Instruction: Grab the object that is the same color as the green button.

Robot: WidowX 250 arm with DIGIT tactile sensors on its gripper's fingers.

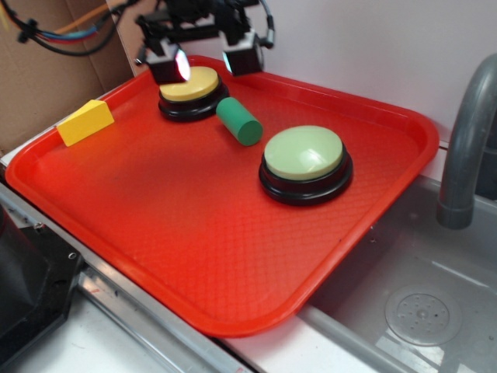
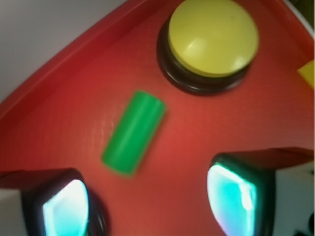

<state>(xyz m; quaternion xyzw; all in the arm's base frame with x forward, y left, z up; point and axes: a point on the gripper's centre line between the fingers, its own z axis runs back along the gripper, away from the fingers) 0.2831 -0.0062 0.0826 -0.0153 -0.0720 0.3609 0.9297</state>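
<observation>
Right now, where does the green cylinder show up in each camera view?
Exterior: the green cylinder lies on its side on the red tray, between the yellow button and the green button.
Wrist: left of centre, ahead of the open gripper.
Shared landmark: the yellow button.

exterior looks down across the tray [image 1: 155, 256] from front; the blurry wrist view hangs close, seemingly sharing the cylinder [image 1: 239, 120].
</observation>
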